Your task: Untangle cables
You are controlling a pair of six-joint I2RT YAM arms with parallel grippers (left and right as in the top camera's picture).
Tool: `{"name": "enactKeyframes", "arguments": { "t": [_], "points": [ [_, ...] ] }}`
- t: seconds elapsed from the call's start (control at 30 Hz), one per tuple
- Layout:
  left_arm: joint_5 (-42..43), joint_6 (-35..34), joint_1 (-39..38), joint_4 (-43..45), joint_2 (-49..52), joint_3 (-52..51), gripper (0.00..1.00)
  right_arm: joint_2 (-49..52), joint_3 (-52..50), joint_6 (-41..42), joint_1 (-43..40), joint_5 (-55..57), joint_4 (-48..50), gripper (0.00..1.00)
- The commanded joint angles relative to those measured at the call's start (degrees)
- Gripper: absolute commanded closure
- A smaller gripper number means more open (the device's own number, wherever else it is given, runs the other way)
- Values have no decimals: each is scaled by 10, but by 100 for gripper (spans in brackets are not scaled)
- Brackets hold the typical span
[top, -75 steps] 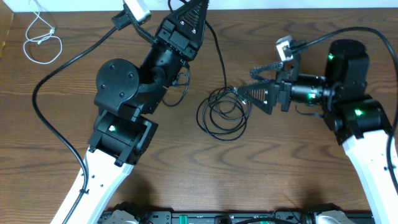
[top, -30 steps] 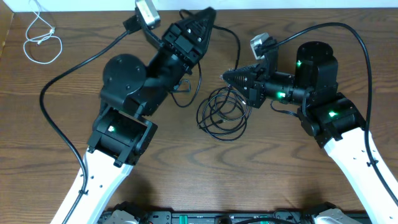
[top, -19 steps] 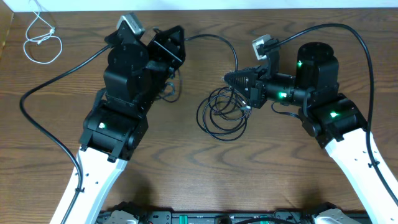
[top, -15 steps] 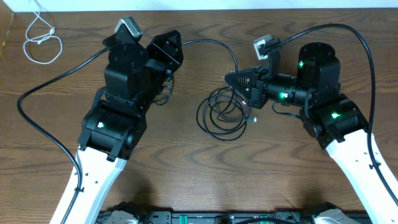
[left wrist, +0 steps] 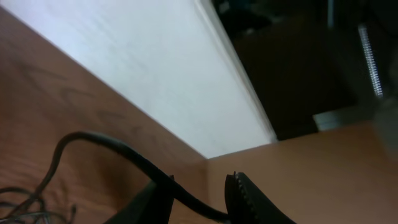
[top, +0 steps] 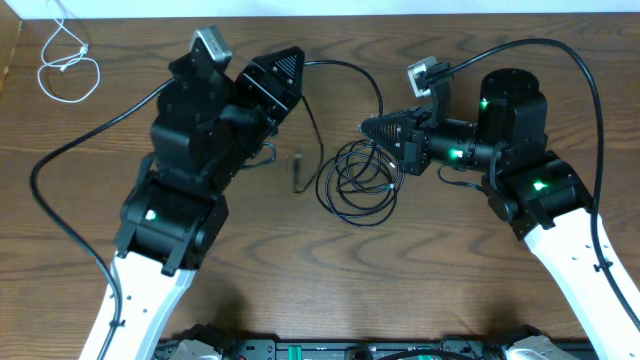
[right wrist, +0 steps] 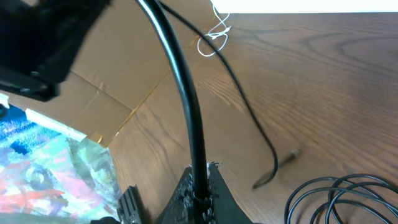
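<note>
Task status: partly done, with the greater part judged outstanding. The white cable (top: 65,62) lies alone at the far left corner of the table (top: 450,300), well apart from the rest, and appears to need no further work. One black cable (right wrist: 189,93) is lifted off the table and arches between the two grippers. The right gripper (top: 368,127) is clamped tight on it just above the coil (top: 355,178). The left gripper (left wrist: 199,186) has its jaws apart, and the same cable passes loosely through the gap; whether it rests on either pad cannot be determined. The coil sits at mid-table between the arms, several black loops overlapping, and is judged not yet separated. A small plug (top: 297,172) on a thin black cord hangs in the air from the left gripper, just left of the coil. Limits of inspection: the number of cords in the coil cannot be counted, and the crossings within it are too fine to trace. It cannot be confirmed whether the lifted cable runs back into the coil or whether the plug belongs to it. The left arm (top: 190,130) covers part of the table, so any cord beneath it is unassessed. The left wrist view shows mostly wall. The right wrist view cuts the coil off at its lower corner.
</note>
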Motion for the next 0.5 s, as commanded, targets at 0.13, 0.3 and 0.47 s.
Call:
{"name": "enactKeyframes", "arguments": {
  "t": [0.13, 0.3, 0.47],
  "points": [
    [-47, 35, 3, 3, -14, 5, 67, -12, 1, -5, 12, -9, 0, 99],
    [-47, 35, 3, -2, -14, 5, 62, -12, 1, -5, 25, -7, 0, 99],
    [31, 35, 2, -9, -13, 5, 62, -12, 1, -5, 25, -7, 8, 99]
  ]
}}
